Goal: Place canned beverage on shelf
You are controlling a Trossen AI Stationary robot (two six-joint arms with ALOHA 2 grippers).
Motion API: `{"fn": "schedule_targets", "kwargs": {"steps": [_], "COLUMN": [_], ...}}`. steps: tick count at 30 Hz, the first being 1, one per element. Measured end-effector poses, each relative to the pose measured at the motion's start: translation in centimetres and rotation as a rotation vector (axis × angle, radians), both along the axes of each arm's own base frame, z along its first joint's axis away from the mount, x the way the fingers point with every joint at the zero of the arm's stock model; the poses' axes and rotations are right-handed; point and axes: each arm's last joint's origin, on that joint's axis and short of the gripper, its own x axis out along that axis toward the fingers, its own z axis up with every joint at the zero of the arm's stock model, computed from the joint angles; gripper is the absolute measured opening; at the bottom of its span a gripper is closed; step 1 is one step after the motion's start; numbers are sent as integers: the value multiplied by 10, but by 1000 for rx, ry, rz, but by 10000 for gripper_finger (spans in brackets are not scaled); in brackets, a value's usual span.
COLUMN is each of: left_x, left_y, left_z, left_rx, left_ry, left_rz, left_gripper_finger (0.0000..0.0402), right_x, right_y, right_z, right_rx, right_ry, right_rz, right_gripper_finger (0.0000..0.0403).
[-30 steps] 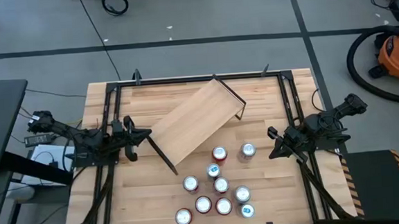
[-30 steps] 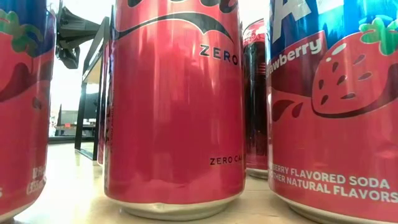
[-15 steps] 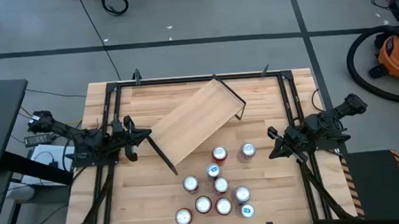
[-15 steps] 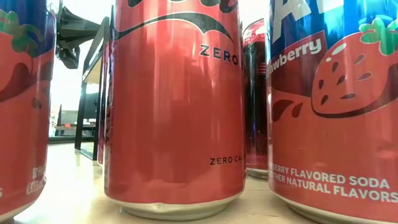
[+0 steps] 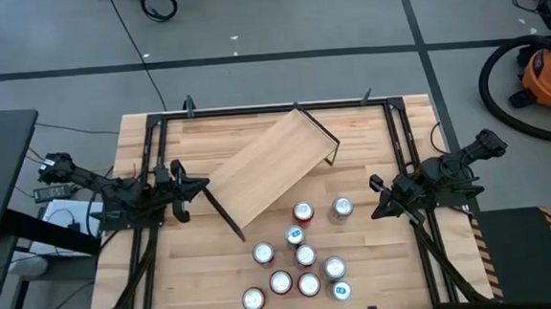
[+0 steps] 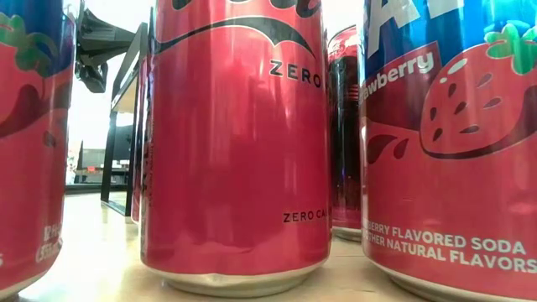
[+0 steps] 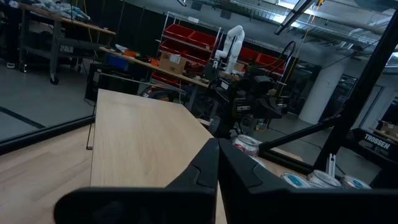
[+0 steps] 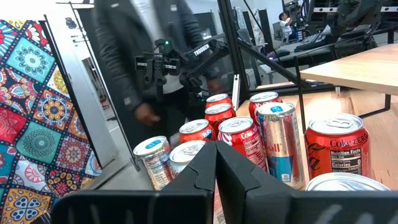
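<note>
From table height only cans are seen, filling the frame; from above, ten are counted beside the right gripper. A person is shown only in the right wrist view. Both arms are raised, pointing inward. The left gripper touches nothing; both grippers are pressed together, empty. Past its tips the shelf lies angled.

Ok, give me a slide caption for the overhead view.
Angled shelf on the table, ten cans clustered nearby, both claws shut, left and right.
</note>
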Motion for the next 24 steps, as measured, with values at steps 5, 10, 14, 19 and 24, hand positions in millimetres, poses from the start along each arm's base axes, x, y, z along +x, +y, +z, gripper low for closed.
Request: {"fn": "schedule_targets", "kwargs": {"steps": [5, 10, 14, 19, 24], "left_x": [0, 0, 0, 0, 7], "left_y": [0, 0, 0, 1, 7], "left_z": [0, 0, 1, 1, -11], "left_rx": [0, 0, -17, -148, 37], "left_ry": [0, 0, -9, -50, 114], "left_rz": [0, 0, -2, -7, 201], "left_gripper_finger": [9, 9, 9, 9, 9], "right_x": [0, 0, 0, 0, 0], "right_y": [0, 0, 0, 0, 0], "right_z": [0, 0, 0, 0, 0], "right_rx": [0, 0, 0, 0, 0], "right_ry": [1, 1, 0, 1, 1], "right_rz": [0, 0, 0, 0, 0], "right_gripper_finger": [18, 18, 18, 18, 18]}}
